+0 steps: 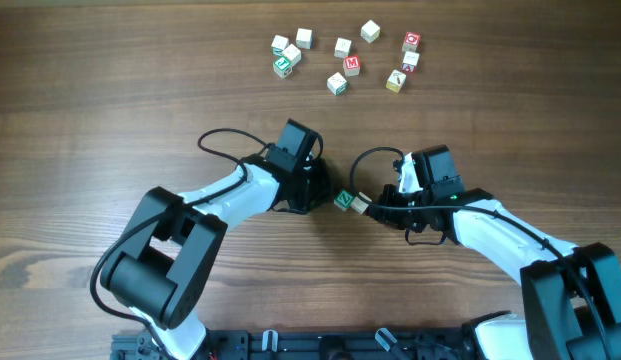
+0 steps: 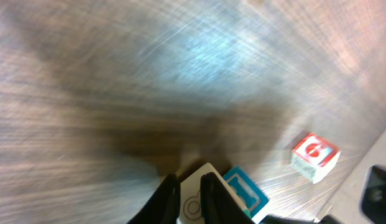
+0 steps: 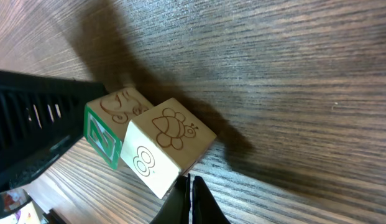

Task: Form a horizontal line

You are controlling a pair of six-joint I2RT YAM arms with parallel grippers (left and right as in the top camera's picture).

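From above, you see your two arms meet in the middle of the wooden table (image 1: 110, 120). Your left gripper (image 1: 322, 193) and your right gripper (image 1: 373, 208) point at each other. Between them sit the green cube (image 1: 343, 200) and the beige cube (image 1: 358, 205), side by side and touching. The green one is nearer the left gripper. A bunch of other cubes (image 1: 353, 65) lies well apart, up at the far side.

In the left wrist view, which is blurry, your left fingers (image 2: 214, 196) are close together and hold nothing; just in front of them is a pale cube (image 2: 194, 202) with a ring on it. A blue-trim cube (image 2: 245, 193) sits right against it. A red-faced cube (image 2: 314, 157) sits apart from both.

In the right wrist view, your right fingers are pressed tight together and hold nothing. Their tip is just beside the low corner of the beige cube; you cannot tell if it touches. The green cube leans right against the beige one, with a black part (image 3: 31, 118) on its other side.
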